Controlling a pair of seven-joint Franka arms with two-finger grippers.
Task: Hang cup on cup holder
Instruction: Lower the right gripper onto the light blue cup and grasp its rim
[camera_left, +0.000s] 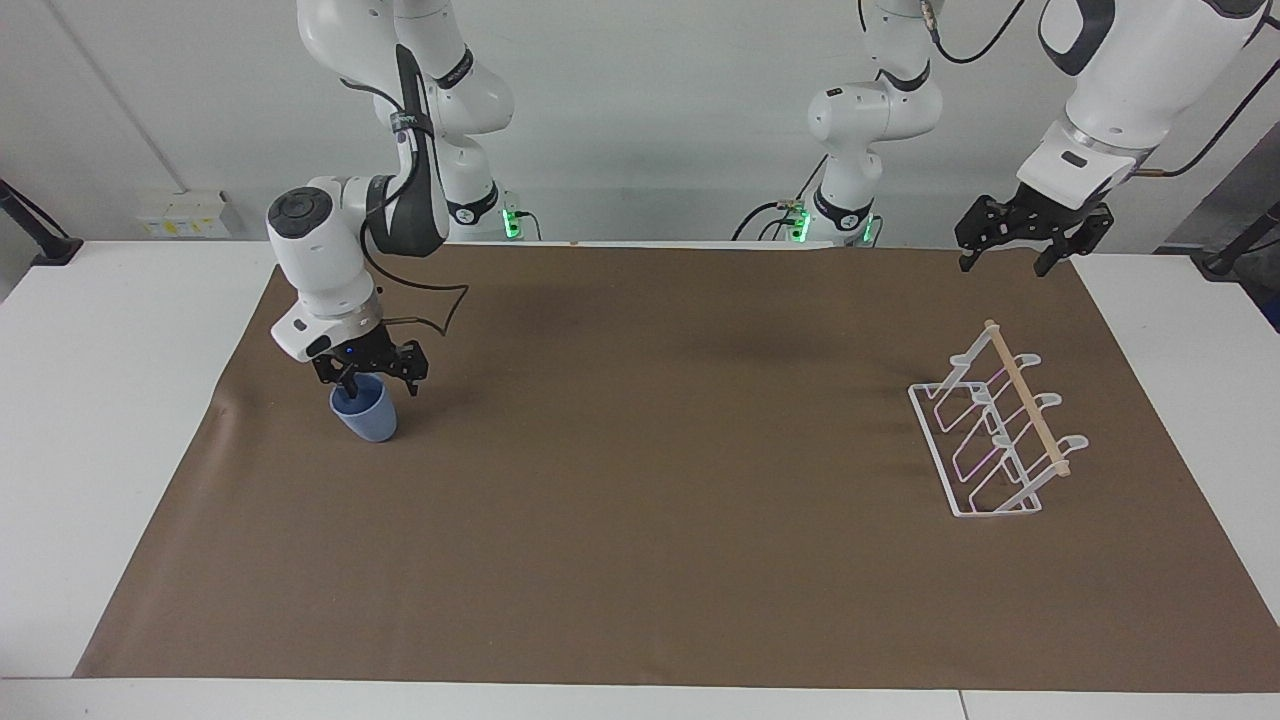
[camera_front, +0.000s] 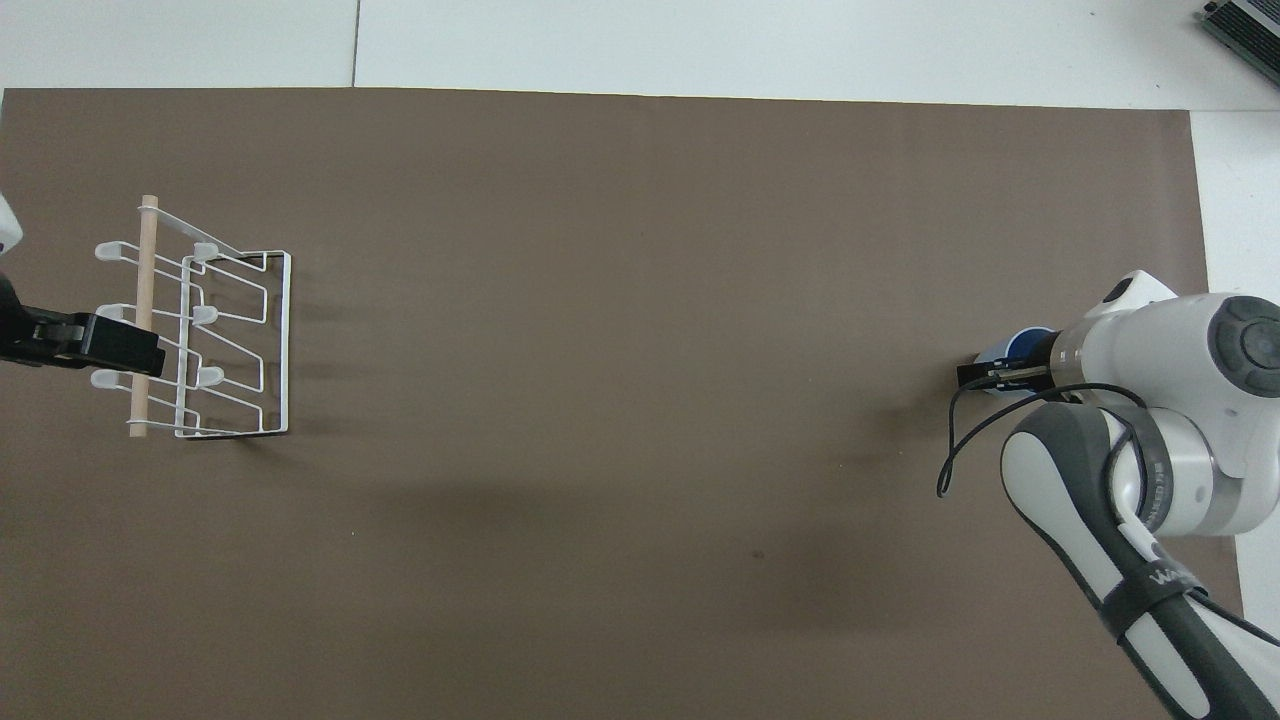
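The light-blue cup (camera_left: 368, 420) stands upright on the brown mat toward the right arm's end of the table; only a sliver of it shows in the overhead view (camera_front: 1015, 345). My right gripper (camera_left: 378, 385) is open and low at the cup's rim, one finger dipping inside the cup and the other outside its wall; it also shows in the overhead view (camera_front: 985, 375). The white wire cup holder (camera_left: 990, 440) with its wooden rod stands toward the left arm's end, also seen from overhead (camera_front: 215, 340). My left gripper (camera_left: 1020, 245) hangs open and empty high in the air, and in the overhead view (camera_front: 90, 342) it covers the rack's rod side.
The brown mat (camera_left: 650, 450) covers most of the white table (camera_left: 100, 400). A black cable loops from the right wrist beside the cup.
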